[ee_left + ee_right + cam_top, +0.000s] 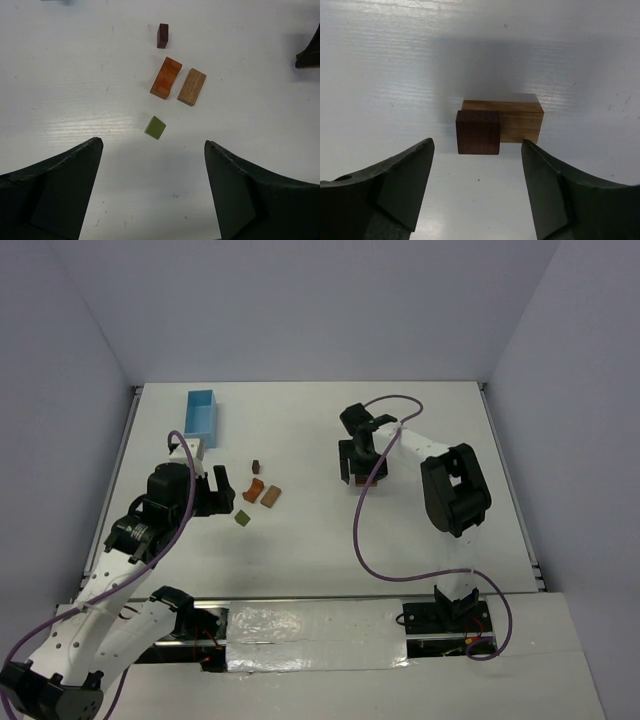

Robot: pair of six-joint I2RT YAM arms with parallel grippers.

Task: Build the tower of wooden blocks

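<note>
My left pincer (152, 144) stands wide apart and holds nothing. It hangs above the white desk (60, 75), pointing at four loose pieces. The small olive-green wooden cube (155, 127) lies nearest the fingertips. Beyond it lie the orange-red wooden arch (166, 77) and the tan-brown rectangular wooden block (192, 86), side by side and just apart, both flat. The dark brown wooden block (162, 35) lies farthest out. None of the four is stacked.

My right pincer (477, 143) is also apart and touches no block. Between its fingers sit two more pieces: a dark brown wooden cube (478, 132) and a light tan wooden block (517, 120). They touch, but I cannot tell whether the cube rests on the block or against it.

The light blue rectangular box (201, 412) sits at the far left of the desk, well apart from the pieces.
</note>
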